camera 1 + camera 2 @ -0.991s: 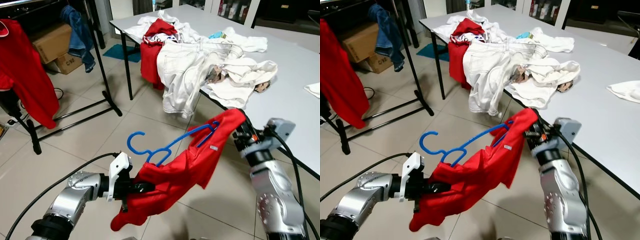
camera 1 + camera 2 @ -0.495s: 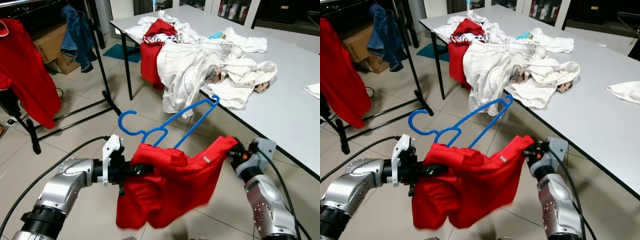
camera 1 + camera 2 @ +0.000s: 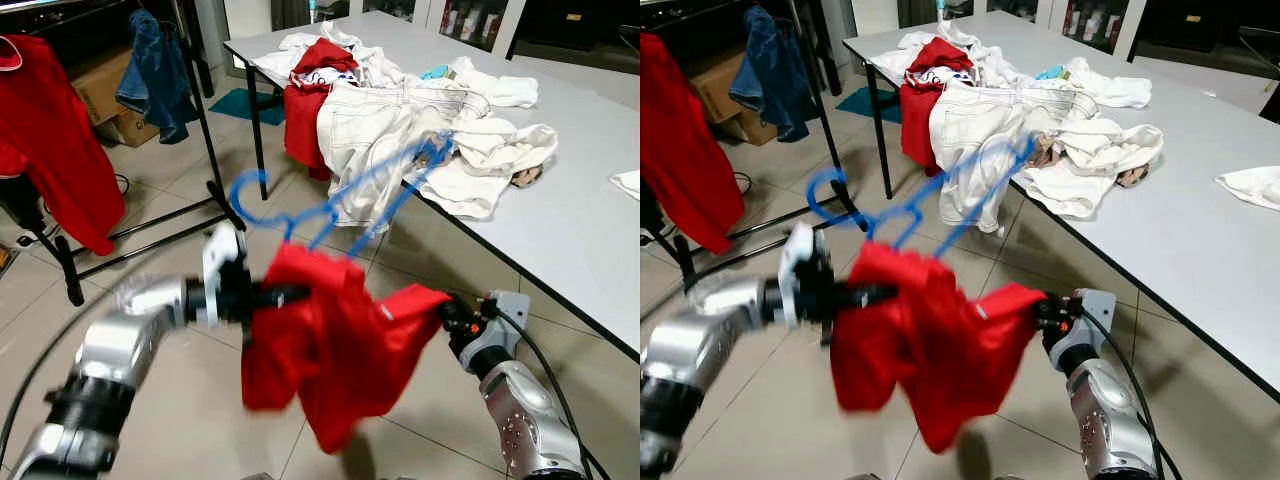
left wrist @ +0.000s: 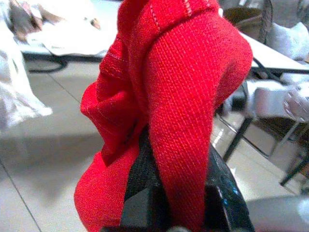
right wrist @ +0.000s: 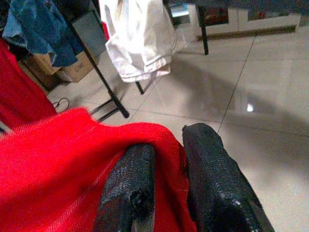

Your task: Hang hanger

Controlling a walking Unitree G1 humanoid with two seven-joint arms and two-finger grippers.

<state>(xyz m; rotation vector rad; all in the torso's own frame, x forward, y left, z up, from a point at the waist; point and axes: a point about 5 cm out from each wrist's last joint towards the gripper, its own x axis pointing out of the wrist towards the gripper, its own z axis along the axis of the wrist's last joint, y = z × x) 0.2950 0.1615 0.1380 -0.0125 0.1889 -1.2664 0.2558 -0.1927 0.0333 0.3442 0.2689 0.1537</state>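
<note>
Carrying a red shirt [image 3: 330,340] on a blue hanger [image 3: 330,205], mid-air between both claws, beside the counter [image 3: 590,190]. Left claw [image 3: 262,296] clamped on one shirt edge, right claw [image 3: 445,312] pinching the other. Step looks like transport toward the rack [image 3: 205,130]. Next: free the hook, lift it over the bar. Cardboard boxes [image 3: 110,95] behind rack, contents not visible.
</note>
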